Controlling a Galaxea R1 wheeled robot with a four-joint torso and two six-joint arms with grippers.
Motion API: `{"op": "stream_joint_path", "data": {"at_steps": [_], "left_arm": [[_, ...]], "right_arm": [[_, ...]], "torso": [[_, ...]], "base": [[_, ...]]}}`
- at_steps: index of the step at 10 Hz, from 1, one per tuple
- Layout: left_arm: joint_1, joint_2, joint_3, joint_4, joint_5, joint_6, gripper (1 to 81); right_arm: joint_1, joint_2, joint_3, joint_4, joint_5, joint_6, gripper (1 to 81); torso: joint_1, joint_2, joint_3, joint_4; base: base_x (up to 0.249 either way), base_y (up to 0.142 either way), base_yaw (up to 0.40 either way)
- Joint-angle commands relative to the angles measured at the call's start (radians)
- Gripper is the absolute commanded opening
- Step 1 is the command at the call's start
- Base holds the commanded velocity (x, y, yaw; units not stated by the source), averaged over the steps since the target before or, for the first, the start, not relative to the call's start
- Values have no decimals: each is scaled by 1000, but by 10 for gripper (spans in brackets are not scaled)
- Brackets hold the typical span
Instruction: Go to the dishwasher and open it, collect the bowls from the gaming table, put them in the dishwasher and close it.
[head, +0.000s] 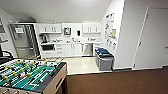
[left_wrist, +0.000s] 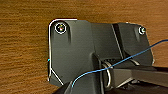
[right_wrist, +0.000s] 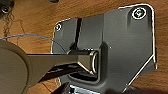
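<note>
Facing a kitchenette across brown carpet: dishwasher (head: 87, 49), steel front closed, sits under the far counter between white cabinets. Gaming table (head: 30, 75) near left; grey bins (head: 104, 60) right. Jaw state of both grippers: cannot tell.

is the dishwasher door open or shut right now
Shut: the dishwasher shows its flat steel front flush with the white cabinets under the counter, no dark interior visible.

Gaming table (head: 30, 73) near left; dishwasher (head: 87, 49) probably beyond, bins (head: 104, 60) right.
</note>
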Motion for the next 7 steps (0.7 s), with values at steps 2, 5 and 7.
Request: {"op": "stream_joint_path", "data": {"at_steps": [2, 5, 7], "left_arm": [[-50, -13, -2, -5, 51, -3, 811], [-44, 1, -17, -5, 29, -3, 811], [-44, 12, -22, -5, 29, -3, 811]], "right_arm": [[59, -27, 8, 17, -61, -2, 811], [59, -23, -22, 13, -61, -3, 811], [61, -17, -34, 11, -61, -3, 811]], "torso": [[0, 0, 0, 0], [0, 0, 0, 0], [0, 0, 0, 0]], "base": [[187, 0, 0], [203, 0, 0], [222, 0, 0]]}}
